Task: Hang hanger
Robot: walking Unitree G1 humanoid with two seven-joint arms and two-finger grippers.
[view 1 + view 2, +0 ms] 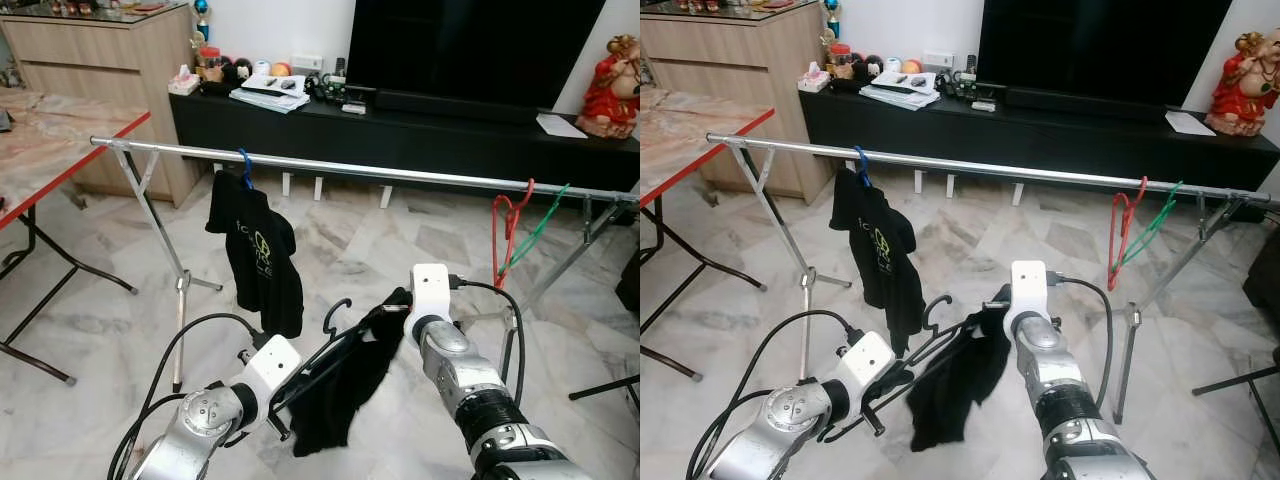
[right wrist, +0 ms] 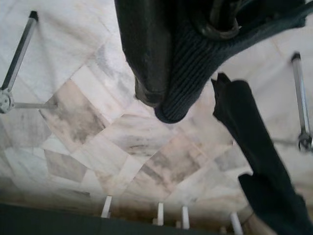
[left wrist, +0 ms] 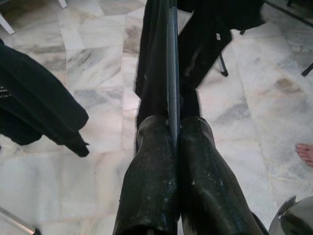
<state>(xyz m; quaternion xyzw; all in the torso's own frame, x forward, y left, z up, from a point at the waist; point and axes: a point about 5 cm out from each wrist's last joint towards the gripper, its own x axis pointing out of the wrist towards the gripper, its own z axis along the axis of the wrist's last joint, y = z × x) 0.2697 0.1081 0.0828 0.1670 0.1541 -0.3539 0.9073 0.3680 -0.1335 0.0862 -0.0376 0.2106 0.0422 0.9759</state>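
Note:
A black hanger (image 1: 338, 308) carrying a black garment (image 1: 345, 390) is held tilted between my two grippers, below and in front of the silver rail (image 1: 400, 172). My left gripper (image 1: 283, 398) grips the hanger's lower end; the left wrist view shows its fingers (image 3: 151, 161) shut on the thin hanger bar (image 3: 171, 63). Higher up, my right gripper (image 1: 397, 303) is shut on the garment at the hanger's upper shoulder, where dark fabric (image 2: 190, 58) wraps around its fingers. The hook points up, well under the rail.
A black T-shirt (image 1: 258, 255) on a blue hanger (image 1: 245, 168) hangs at the rail's left. Red (image 1: 505, 235) and green (image 1: 540, 225) hangers hang at its right. A red-edged table (image 1: 40, 150) stands left, a black TV console (image 1: 400, 135) behind. A person's toes (image 3: 305, 152) are nearby.

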